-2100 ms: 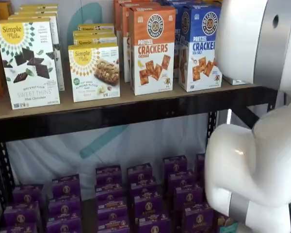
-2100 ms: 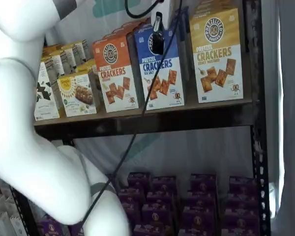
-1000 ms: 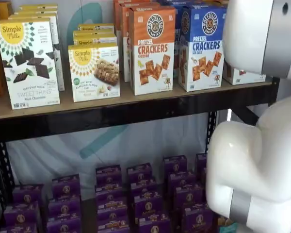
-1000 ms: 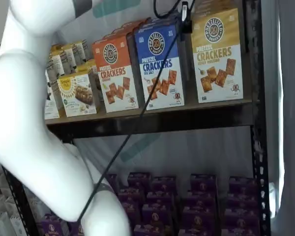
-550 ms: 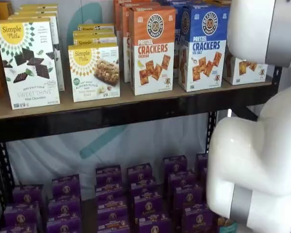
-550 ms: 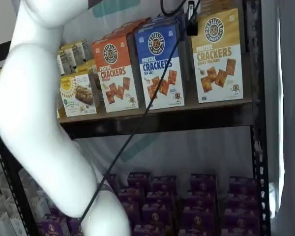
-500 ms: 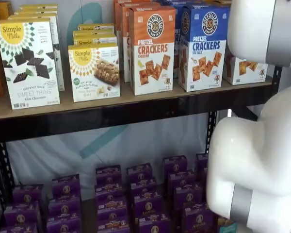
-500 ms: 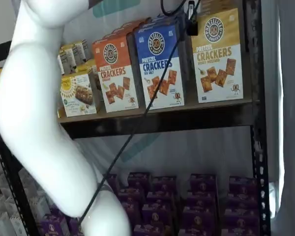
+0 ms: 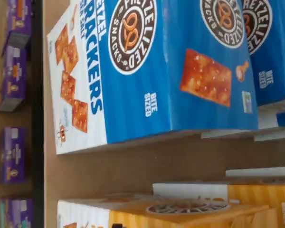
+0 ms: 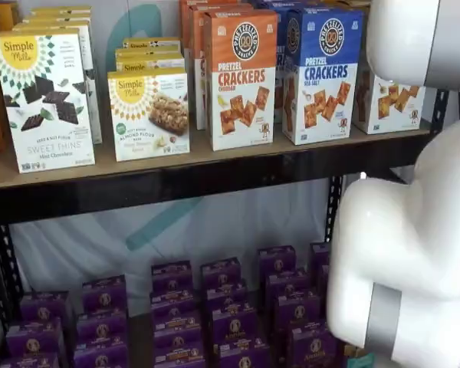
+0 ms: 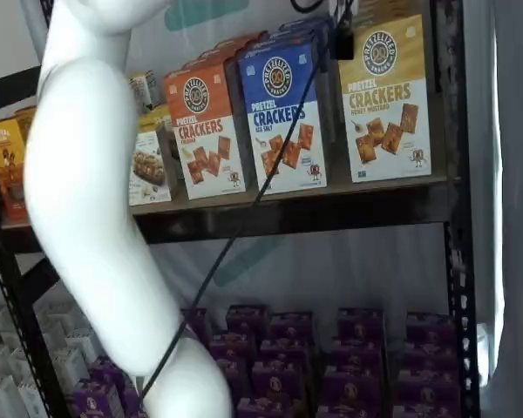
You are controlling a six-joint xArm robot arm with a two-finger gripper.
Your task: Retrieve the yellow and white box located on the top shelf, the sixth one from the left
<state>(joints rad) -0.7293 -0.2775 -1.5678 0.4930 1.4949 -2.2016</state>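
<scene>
The yellow and white box (image 11: pixel 385 96) stands at the right end of the top shelf (image 11: pixel 314 213), next to a blue-and-white cracker carton (image 11: pixel 283 117). In the other shelf view only its white lower part (image 10: pixel 387 100) shows behind the white arm (image 10: pixel 414 230). The wrist view shows its yellow top (image 9: pixel 180 216) beside the blue carton (image 9: pixel 171 71), with bare shelf board between them. My gripper (image 11: pixel 341 39) shows only as a black tip with a cable at the view's top edge. It hangs in front of the gap between the blue and yellow cartons. No gap between the fingers shows.
An orange-and-white cracker carton (image 10: pixel 240 77) and white Simple Mills boxes (image 10: pixel 147 111) stand further left on the shelf. Several purple boxes (image 10: pixel 222 307) fill the shelf below. A black upright (image 11: pixel 449 174) borders the yellow carton on the right.
The arm has swung rightward, uncovering more of the yellow carton's lower part. The black gripper tip moved from in front of the blue carton to the gap beside the yellow one.
</scene>
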